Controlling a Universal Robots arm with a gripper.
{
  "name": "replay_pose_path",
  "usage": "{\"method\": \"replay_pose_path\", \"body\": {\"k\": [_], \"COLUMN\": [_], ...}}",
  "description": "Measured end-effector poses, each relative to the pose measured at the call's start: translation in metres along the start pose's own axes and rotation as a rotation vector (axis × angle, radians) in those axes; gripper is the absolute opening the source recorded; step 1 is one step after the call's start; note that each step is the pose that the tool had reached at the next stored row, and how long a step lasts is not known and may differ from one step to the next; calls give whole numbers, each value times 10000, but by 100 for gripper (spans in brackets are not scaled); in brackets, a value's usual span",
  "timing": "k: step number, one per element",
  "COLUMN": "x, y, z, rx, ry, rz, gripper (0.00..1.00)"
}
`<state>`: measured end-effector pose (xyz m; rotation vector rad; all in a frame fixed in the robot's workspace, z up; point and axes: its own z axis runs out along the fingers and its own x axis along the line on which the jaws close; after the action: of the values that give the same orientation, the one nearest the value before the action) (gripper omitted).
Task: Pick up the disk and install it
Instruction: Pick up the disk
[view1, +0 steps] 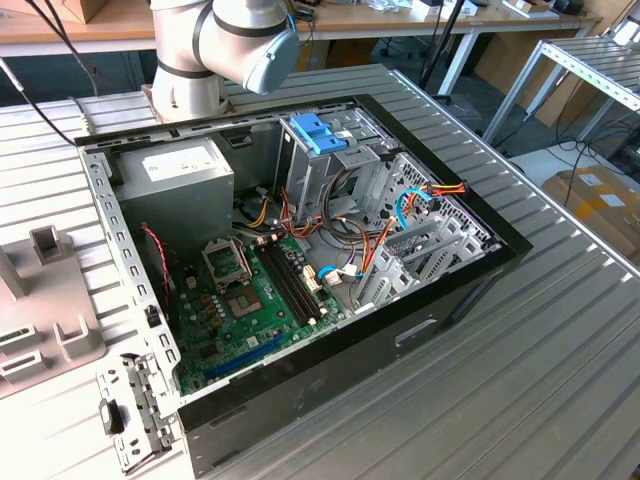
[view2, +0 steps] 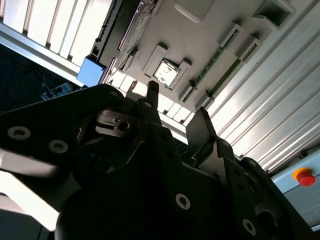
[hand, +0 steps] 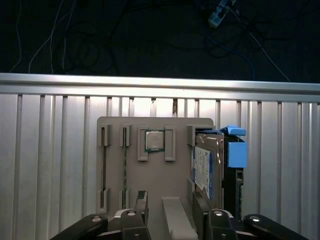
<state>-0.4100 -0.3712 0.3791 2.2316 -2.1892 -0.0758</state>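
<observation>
Black fingers of the gripper (hand: 170, 198) fill the foreground in both wrist views, spread well apart with nothing between them, poised above a grey holder tray (hand: 155, 175) on the grooved metal table (hand: 50, 165). The disk (hand: 205, 172) stands on edge in the tray's end slot, white label facing the other slots and a blue side rail (hand: 236, 152) on its outer side. It sits just beside one finger (hand: 201, 207), outside the open gap. A processor chip (hand: 154, 141) rests in a pocket nearer the tray's middle. In the exterior view the open computer case (view1: 450, 300) lies on the table with its drive cage (view1: 420, 250), power supply (view1: 185, 175) and blue latch (view1: 320, 130) exposed, close beside the tray at the exterior view's left. The disk is likely rigid, dense for its bulk, smooth-skinned and sensitive to knocks. A squeeze across its two broad faces near mid-length, close to the upper edge and clear of the rail, looks the surest hold.
</observation>
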Motion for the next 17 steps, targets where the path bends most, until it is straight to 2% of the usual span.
{"method": "replay_pose_path", "body": {"k": [1, 9, 17], "x": [0, -4, -74], "y": [0, 0, -2], "z": [0, 7, 31], "rx": [0, 4, 1], "ry": [0, -3, -16], "rz": [1, 3, 3], "gripper": [54, 54, 54]}}
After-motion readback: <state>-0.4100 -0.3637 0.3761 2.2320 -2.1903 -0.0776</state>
